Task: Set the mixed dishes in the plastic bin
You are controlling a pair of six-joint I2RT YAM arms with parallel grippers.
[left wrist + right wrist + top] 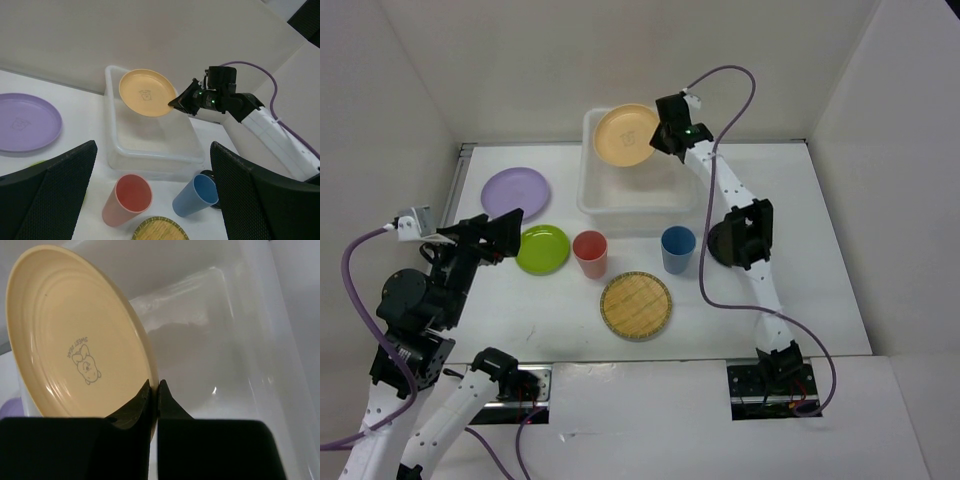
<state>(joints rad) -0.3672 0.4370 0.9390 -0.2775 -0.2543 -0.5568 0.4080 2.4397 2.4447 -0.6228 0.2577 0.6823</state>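
Right hand [155, 390] pinches orange plate [75, 335] by its rim, tilted above plastic bin [225, 340] at table's [790, 200] far edge. Thin grip could slip, dropping plate onto bin's rim. Left hand [508, 232] gapes wide, holding nothing.

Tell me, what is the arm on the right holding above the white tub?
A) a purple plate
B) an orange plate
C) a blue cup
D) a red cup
B: the right gripper is pinched on the rim of the orange plate, which is held tilted over the plastic bin.
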